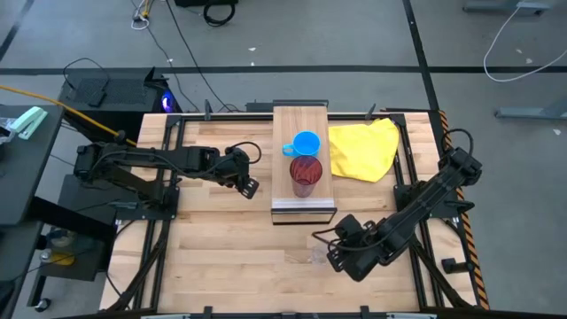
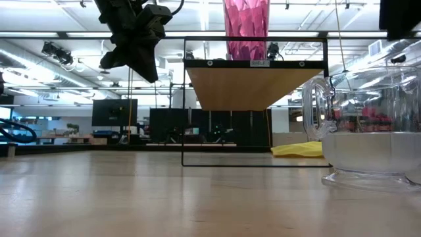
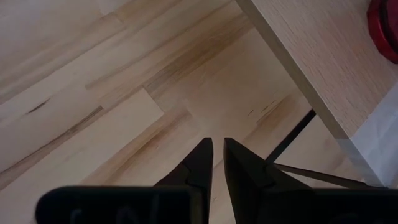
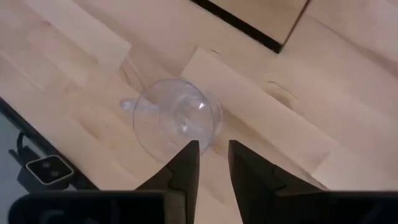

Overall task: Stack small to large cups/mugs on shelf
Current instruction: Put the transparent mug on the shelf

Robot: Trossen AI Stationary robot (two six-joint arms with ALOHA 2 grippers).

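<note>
The light-wood shelf [image 1: 285, 177] stands mid-table. On it a bright blue mug [image 1: 306, 143] stands behind a tall red tumbler [image 1: 306, 176], which also shows in the low view [image 2: 247, 29]. The tiny clear glass cup [image 4: 177, 118] stands upright on its base on the tabletop, near the front, and also shows in the low view [image 2: 375, 131]. My right gripper [image 4: 213, 152] hovers just beside the cup, fingers a narrow gap apart, touching nothing. My left gripper [image 3: 217, 152] is shut and empty above the table, left of the shelf [image 3: 311, 56].
A yellow cloth [image 1: 363, 149] lies on the table right of the shelf. The shelf's dark metal frame [image 2: 253, 112] stands at its near end. Bare wooden tabletop [image 1: 221, 257] lies at the front left.
</note>
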